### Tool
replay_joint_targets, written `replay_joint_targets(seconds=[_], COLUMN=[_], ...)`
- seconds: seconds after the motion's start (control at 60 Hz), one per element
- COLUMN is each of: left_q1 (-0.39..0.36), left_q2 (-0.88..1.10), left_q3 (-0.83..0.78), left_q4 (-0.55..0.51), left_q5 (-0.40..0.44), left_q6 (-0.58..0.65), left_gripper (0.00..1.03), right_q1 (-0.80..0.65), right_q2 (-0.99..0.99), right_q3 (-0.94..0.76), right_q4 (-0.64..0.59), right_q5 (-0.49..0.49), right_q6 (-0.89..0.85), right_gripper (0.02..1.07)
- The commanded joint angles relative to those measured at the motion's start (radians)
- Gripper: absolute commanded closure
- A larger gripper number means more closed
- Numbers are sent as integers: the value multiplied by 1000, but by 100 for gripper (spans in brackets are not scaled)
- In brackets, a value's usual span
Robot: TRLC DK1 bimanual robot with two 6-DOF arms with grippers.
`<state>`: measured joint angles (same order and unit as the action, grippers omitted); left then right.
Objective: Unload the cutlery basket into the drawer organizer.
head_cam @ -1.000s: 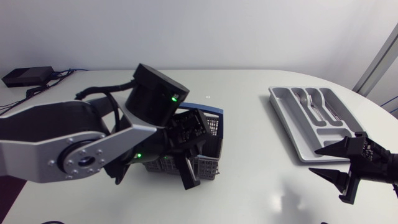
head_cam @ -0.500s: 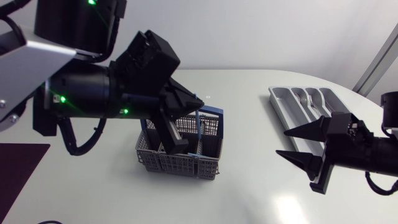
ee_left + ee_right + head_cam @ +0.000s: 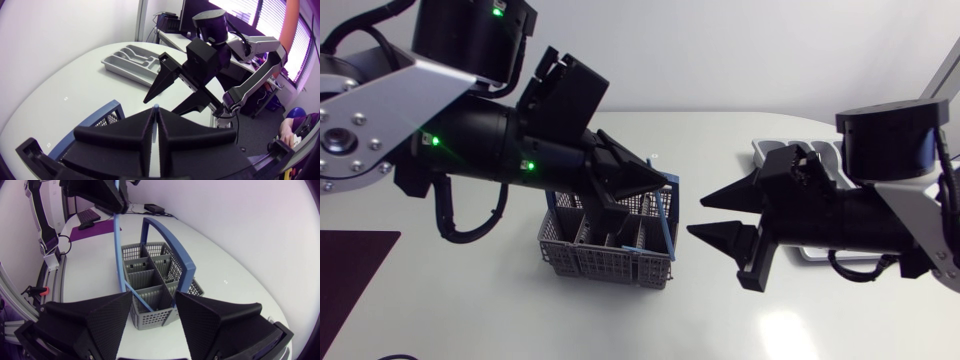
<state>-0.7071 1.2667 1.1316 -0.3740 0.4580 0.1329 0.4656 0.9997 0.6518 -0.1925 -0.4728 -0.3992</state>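
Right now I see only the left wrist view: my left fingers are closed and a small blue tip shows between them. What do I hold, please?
Observer: The right wrist view shows a long thin blue piece hanging from the left gripper, beside the blue handle of the basket.
Operator: Is its lower end clear of the rim?
Observer: I cannot tell; in that view its lower end overlaps the basket wall.
Operator: And my other arm?
Observer: In the head view the right gripper is open beside the basket, with bare table between them.
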Motion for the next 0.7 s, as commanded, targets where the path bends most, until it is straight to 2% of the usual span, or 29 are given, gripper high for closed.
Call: replay_joint_targets(seconds=[0.0,0.1,0.267,0.683], left_q1=[11,23,31,58], left_q2=[25,36,62,86], left_q3=[42,48,65,63], left_q4=[15,32,33,58], left_q5=[21,50,77,74], left_q6=[-36,-56,-72,-52], left_gripper=[100,100,100,100], right_q1=[39,71,107,79], right_q2=[37,60,85,-4], right_q3=[39,57,65,51], right_q4=[15,18,33,-27], right_q5=[14,19,33,20], right_q6=[49,57,66,71], right_gripper=[49,57,61,59])
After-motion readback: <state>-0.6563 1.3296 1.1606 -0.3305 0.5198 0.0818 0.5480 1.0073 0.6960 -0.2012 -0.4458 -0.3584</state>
